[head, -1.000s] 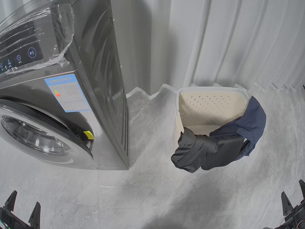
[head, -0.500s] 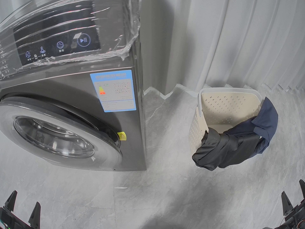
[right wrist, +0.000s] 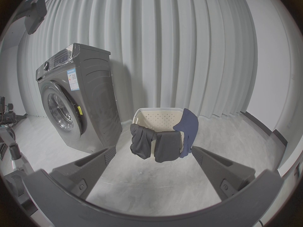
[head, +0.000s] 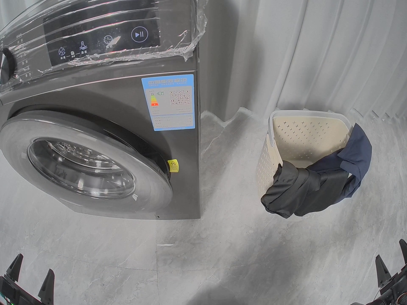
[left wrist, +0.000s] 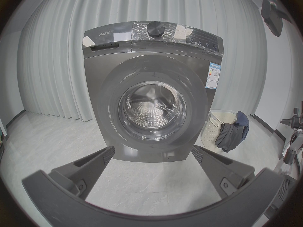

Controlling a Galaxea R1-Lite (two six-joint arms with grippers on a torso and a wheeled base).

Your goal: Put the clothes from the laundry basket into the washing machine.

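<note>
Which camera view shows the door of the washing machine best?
The left wrist view: it faces the round door squarely and whole. The head view sees the door slanted from above; the right wrist view sees the door small, from the side.

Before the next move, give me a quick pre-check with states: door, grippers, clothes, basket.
1. Door open: not ok, the washing machine door is shut.
2. left gripper open and empty: ok.
3. right gripper open and empty: ok.
4. Clothes graspable: ok, the grey garment and the navy garment hang over the rim of the laundry basket.
5. More clothes at the basket's bottom: cannot tell, the draped garments hide it.
</note>
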